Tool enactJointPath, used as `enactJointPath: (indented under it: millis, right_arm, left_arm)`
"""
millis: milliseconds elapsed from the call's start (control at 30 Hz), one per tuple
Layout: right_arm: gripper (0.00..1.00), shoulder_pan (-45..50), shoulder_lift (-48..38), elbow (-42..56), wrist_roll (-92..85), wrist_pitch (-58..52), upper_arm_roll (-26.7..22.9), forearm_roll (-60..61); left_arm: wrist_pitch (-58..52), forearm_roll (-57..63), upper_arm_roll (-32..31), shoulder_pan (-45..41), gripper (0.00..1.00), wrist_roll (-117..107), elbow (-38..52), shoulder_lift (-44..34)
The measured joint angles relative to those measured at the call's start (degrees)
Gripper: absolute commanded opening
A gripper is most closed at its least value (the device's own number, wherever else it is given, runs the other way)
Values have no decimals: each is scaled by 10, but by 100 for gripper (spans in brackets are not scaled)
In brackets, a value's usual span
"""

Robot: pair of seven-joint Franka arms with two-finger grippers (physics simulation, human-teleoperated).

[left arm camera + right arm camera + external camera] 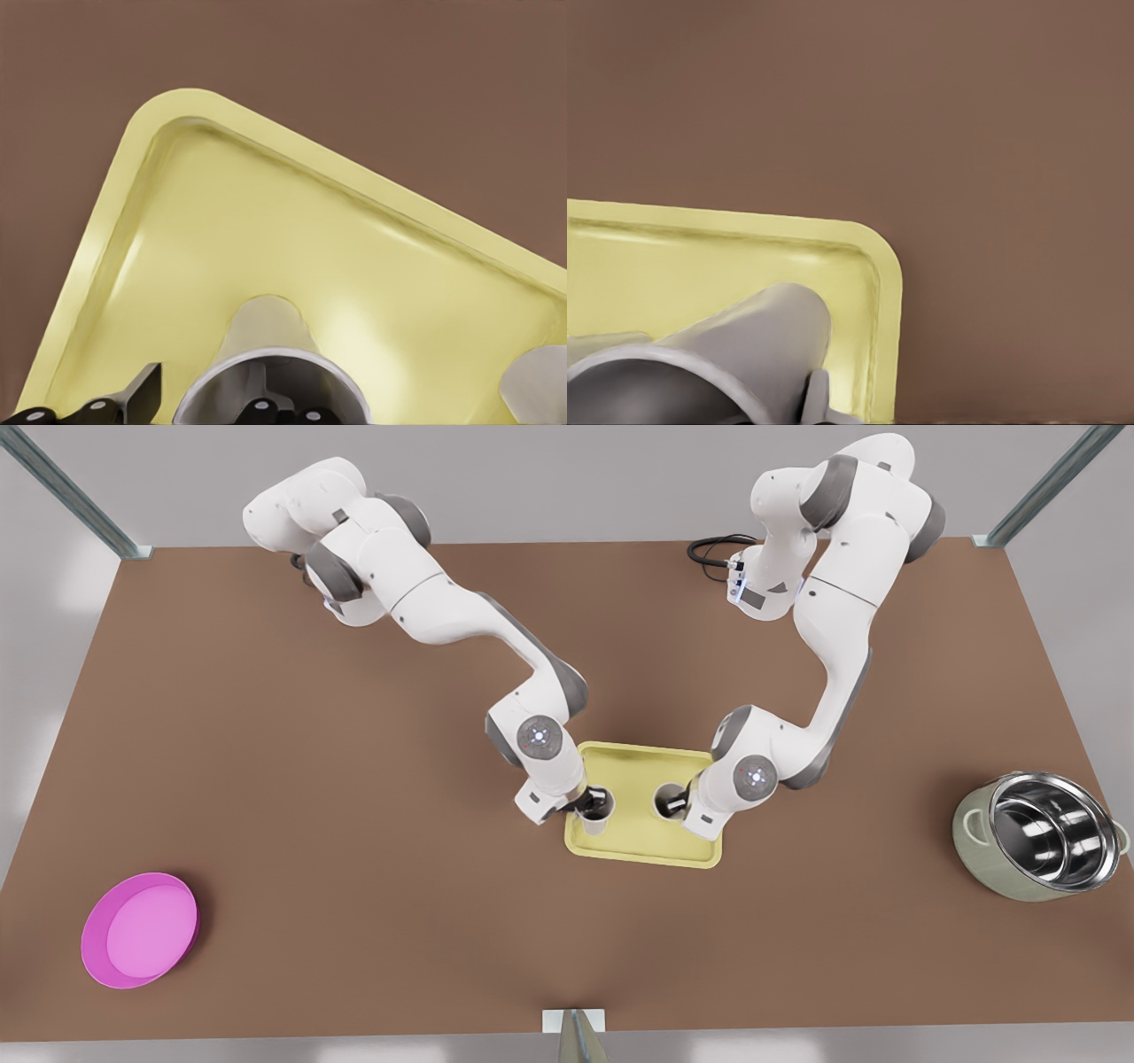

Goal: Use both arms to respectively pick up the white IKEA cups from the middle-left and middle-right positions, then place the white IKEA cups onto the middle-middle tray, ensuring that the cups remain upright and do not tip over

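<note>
The pale yellow tray [640, 843] lies mid-table with both white cups upright on it. My left gripper [676, 804] is the one on the front view's right. It is open astride the rim of its cup [663, 801], one finger inside and one outside. In the left wrist view that cup [266, 341] stands on the tray [310, 221], the outer fingertip [149, 390] is clear of its wall, and the other cup [536, 390] is beside it. My right gripper [585, 804] is at the rim of the cup [595, 825] near the tray's corner. Its finger [819, 398] lies against the cup's wall [762, 336].
A round magenta plate [137, 930] sits at the near corner on the front view's left. A large steel-lined pot [1036, 837] stands at the front view's right edge. A black cable [716, 549] lies at the back. Bare brown table [966, 133] surrounds the tray [700, 266].
</note>
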Motion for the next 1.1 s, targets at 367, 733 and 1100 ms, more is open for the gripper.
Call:
enactJointPath:
  millis: [367, 733, 1100]
  right_arm:
    - [100, 18, 25, -2, 149, 3, 2, 3]
    - [100, 18, -7, -2, 229, -6, 2, -2]
    - [100, -239, -52, -27, 81, -196, -3, -29]
  left_arm:
    - [-10, -2, -14, 0, 100, -37, 3, -19]
    - [-321, 41, 12, 88, 100, 11, 290, -123]
    - [-466, 35, 112, 25, 100, 215, 265, -209]
